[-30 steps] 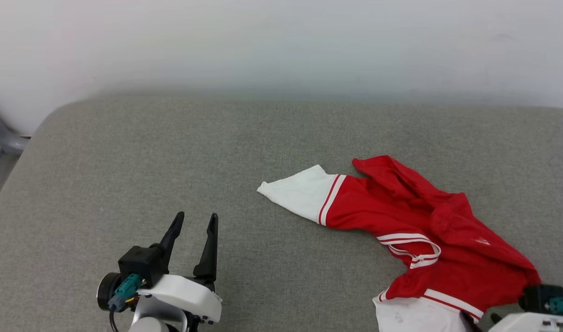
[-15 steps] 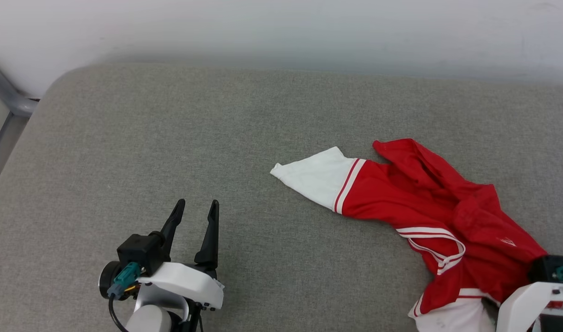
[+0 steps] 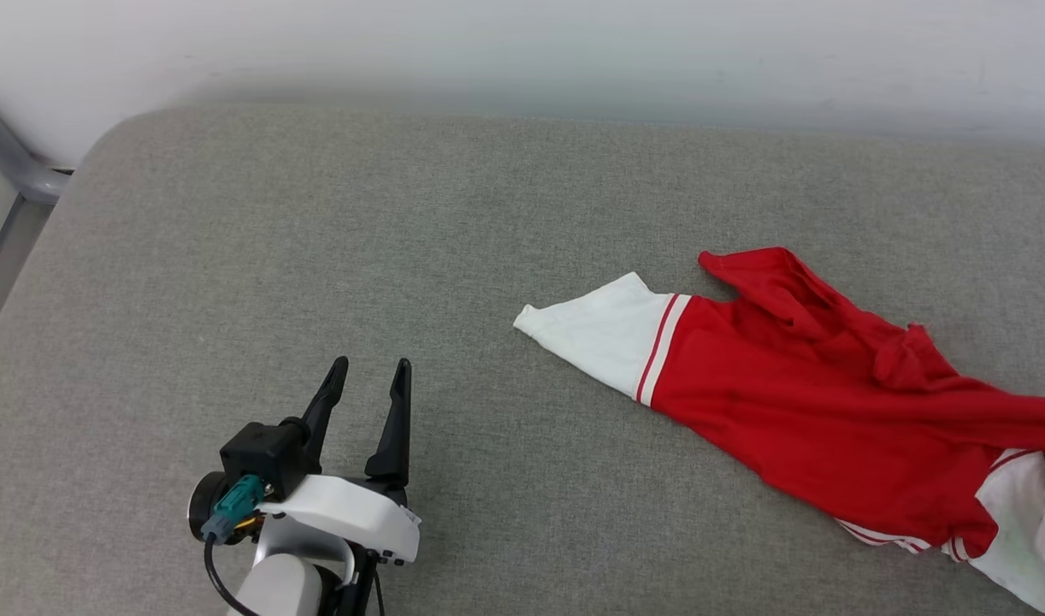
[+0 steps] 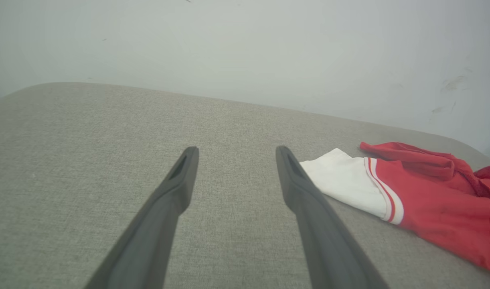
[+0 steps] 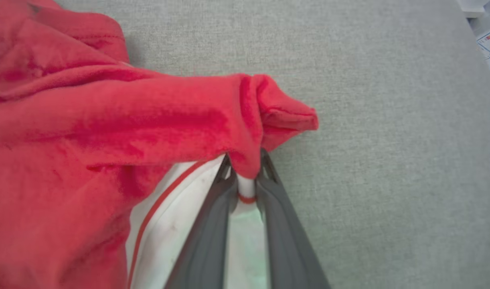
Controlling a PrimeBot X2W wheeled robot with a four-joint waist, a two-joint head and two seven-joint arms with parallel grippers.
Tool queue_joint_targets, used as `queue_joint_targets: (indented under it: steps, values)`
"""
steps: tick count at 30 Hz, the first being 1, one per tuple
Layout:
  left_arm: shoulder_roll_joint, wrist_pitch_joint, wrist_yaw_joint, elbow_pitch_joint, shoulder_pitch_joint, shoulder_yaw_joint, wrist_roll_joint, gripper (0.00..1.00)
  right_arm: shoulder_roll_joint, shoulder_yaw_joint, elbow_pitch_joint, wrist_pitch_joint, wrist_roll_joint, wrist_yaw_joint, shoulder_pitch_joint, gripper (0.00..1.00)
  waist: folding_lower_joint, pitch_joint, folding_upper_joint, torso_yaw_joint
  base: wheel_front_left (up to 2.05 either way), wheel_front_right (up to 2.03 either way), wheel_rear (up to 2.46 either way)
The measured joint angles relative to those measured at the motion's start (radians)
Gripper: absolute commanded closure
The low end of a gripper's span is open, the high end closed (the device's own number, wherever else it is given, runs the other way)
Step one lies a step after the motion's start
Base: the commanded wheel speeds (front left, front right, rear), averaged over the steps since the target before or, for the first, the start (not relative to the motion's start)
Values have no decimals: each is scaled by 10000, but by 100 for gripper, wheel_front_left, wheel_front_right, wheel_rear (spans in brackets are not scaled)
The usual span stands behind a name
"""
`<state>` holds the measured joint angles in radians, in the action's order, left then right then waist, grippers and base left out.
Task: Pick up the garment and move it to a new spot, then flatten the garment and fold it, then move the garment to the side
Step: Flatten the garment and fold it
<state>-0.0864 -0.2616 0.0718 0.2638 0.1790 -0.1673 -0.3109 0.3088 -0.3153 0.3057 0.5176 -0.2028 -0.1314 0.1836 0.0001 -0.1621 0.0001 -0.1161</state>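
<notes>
Between the right fingers (image 5: pixel 207 237) the garment (image 5: pixel 108 120) is pinched; left fingers (image 4: pixel 169 204) gape, well clear.

Red, white-sleeved garment (image 3: pixel 796 411); grey cushion (image 3: pixel 317 257)

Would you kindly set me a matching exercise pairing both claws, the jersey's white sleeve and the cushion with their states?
Column one:
1 left claw
2 right claw
3 white sleeve
4 cushion

Column two:
A grey, lying under everything
B shut on the garment
C open, holding nothing
D spread flat, edged by striped trim

Pairs: 1-C, 2-B, 3-D, 4-A
</notes>
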Motion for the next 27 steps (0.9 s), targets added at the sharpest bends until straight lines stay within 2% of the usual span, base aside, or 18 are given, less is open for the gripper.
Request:
queue_joint_targets:
  steps: [1,2,3,10,13,16,21,27]
  values:
    - [4,0,25,12,12,4,4,0,-123,6,159,-142,10,4,-7,96,0,-2,0,-23,0,0,0]
    - [8,0,36,25,11,12,12,0,-247,-10,295,-313,4,4,-9,54,0,1,0,-45,0,0,0]
    - [17,0,38,38,10,19,21,0,-355,-36,424,-516,0,2,-11,0,0,7,0,-63,0,0,0]
    - [29,0,65,186,-186,107,75,0,-913,-541,585,-2188,98,2,-285,0,0,267,0,-69,0,0,0]
    - [19,-2,65,280,-323,121,104,0,-1223,-713,282,-3290,249,2,-646,0,-1,559,0,-2,0,0,0]
    - [2,-12,63,316,-367,119,105,0,-1371,-713,44,-3800,301,2,-836,0,-1,726,0,45,0,0,0]
    - [-88,-10,13,389,-602,144,104,0,-1707,-119,-706,-4702,339,4,-1231,0,-1,1119,0,255,0,0,0]
    - [-174,171,-61,370,-776,100,92,0,-2027,938,-1678,-5260,184,4,-1761,0,-1,1519,0,493,0,0,0]
